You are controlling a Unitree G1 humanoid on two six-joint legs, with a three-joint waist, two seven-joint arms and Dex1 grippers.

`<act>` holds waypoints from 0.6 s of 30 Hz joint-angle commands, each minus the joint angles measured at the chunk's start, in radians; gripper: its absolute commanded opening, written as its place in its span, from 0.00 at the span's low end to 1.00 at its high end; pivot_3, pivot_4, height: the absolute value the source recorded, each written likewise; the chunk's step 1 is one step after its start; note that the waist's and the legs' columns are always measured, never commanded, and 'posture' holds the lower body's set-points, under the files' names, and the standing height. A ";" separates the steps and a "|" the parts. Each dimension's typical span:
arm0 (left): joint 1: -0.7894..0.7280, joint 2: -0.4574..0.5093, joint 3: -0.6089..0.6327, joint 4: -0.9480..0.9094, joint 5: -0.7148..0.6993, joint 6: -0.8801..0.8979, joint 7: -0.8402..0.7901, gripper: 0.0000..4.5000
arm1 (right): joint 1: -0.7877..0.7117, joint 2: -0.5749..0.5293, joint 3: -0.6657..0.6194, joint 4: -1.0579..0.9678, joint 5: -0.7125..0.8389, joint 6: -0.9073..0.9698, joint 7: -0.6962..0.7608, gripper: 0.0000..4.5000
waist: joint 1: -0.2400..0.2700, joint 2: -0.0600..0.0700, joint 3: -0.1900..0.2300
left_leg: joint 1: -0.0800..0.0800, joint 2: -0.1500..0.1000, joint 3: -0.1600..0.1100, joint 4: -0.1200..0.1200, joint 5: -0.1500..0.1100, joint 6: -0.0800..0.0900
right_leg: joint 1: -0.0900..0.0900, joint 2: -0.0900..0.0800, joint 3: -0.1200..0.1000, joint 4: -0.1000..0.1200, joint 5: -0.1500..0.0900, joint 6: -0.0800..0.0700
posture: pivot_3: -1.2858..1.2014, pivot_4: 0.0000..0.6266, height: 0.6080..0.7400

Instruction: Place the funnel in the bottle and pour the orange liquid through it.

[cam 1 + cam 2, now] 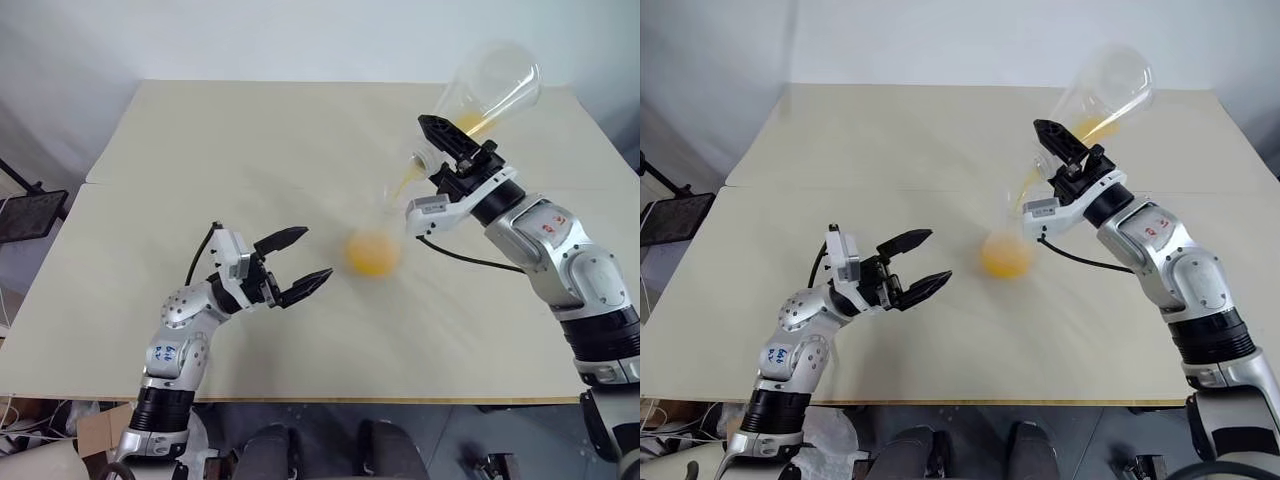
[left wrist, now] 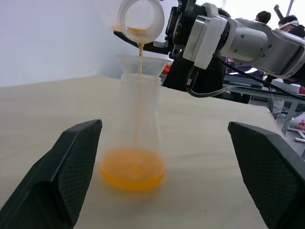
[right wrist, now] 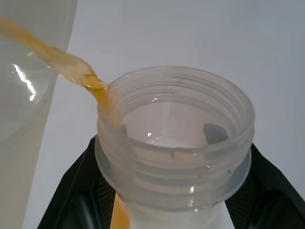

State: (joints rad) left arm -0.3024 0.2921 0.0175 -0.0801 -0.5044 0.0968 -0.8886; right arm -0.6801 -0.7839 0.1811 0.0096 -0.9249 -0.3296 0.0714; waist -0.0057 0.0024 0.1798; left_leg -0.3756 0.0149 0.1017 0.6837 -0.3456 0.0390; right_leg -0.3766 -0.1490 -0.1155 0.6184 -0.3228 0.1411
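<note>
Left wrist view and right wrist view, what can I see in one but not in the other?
The left wrist view gives you the funnel sitting in the bottle, orange liquid pooled at its bottom, and the open left hand. The right wrist view gives you the screw ridges on the flask mouth up close, with the right hand shut around its neck. Both share the tipped flask pouring a thin orange stream.

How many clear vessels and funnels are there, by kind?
Flask tipped in the right claw: 1
Bottle standing on the table: 1
Funnel in the bottle's neck: 1
Total: 3
</note>
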 commanded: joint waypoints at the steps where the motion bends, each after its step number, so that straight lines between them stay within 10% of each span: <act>1: 0.001 -0.005 -0.005 -0.026 0.001 -0.018 0.001 1.00 | -0.014 -0.022 -0.038 -0.017 0.011 -0.007 -0.028 0.55 | 0.000 0.000 0.000 | 0.000 0.000 0.000 0.000 0.000 0.000 | 0.000 0.000 0.000 0.000 0.000 0.000 | 0.52 0.24 1.00; 18: -0.004 -0.013 -0.009 -0.018 0.005 -0.030 0.005 1.00 | -0.011 -0.026 -0.040 -0.013 0.006 -0.006 -0.032 0.55 | 0.000 0.000 0.000 | 0.000 0.000 0.000 0.000 0.000 0.000 | 0.000 0.000 0.000 0.000 0.000 0.000 | 0.52 0.24 1.00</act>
State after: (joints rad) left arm -0.3026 0.2818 0.0106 -0.0773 -0.5020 0.0857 -0.8848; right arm -0.6800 -0.7854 0.1811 0.0097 -0.9244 -0.3336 0.0703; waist -0.0057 0.0024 0.1798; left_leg -0.3756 0.0149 0.1018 0.6837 -0.3456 0.0391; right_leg -0.3765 -0.1490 -0.1155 0.6184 -0.3228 0.1411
